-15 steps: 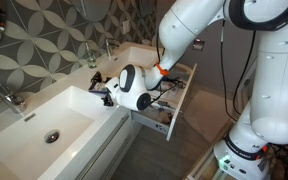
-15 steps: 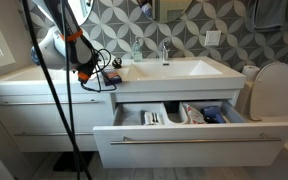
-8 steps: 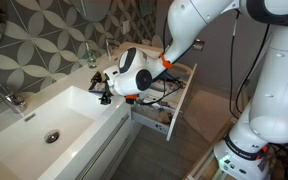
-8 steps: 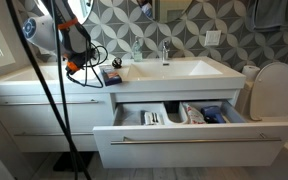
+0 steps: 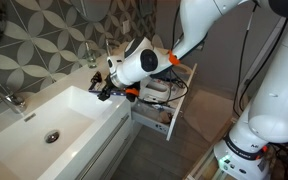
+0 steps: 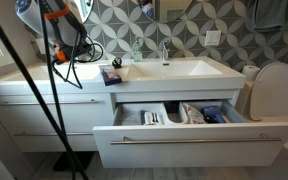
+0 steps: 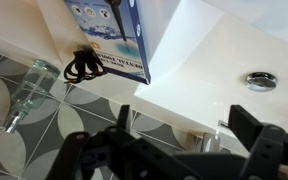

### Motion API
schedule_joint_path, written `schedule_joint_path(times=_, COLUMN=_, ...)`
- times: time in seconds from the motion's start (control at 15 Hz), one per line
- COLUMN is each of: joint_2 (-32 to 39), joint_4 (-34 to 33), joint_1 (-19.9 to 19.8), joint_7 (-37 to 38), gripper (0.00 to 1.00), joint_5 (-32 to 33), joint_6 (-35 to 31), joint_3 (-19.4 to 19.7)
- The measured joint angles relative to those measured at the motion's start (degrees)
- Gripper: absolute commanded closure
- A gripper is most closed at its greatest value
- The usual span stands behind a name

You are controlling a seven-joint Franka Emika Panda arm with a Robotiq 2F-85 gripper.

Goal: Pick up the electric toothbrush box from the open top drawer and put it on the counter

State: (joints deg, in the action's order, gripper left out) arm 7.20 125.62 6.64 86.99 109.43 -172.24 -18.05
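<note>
The electric toothbrush box [image 6: 111, 74], blue and white, lies flat on the counter [image 6: 44, 86] between the two basins. It also shows in the wrist view [image 7: 109, 35], at the upper left. My gripper [image 7: 189, 125] is open and empty, and it hangs above the counter, apart from the box. In an exterior view the gripper [image 5: 104, 86] hovers over the counter edge [image 5: 112, 108]. The top drawer [image 6: 184, 140] stands pulled out with several small items inside; it shows in both exterior views [image 5: 174, 108].
A basin with a chrome drain [image 7: 261, 81] lies next to the box. A clear glass bottle [image 7: 29, 92] and a black coiled cable [image 7: 81, 66] sit by the tiled wall. A chrome tap [image 6: 165, 52] and a toilet [image 6: 275, 90] are nearby.
My gripper has risen up and away from the counter. The toothbrush box stays lying on the counter, free of the fingers.
</note>
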Motion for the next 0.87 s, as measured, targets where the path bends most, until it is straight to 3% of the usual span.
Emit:
schedule_joint_path(times=0.53, joint_2=-8.2, joint_4=9.9, joint_1=0.3, joint_7=-13.6, gripper=0.0, joint_5=-13.8, joint_6=-0.7, joint_3=0.0)
schedule_joint_path(times=0.87, joint_2=-10.1, joint_4=11.5, joint_1=0.3, joint_7=-15.8, gripper=0.0, joint_5=-14.6, joint_6=-1.0, joint_3=0.0)
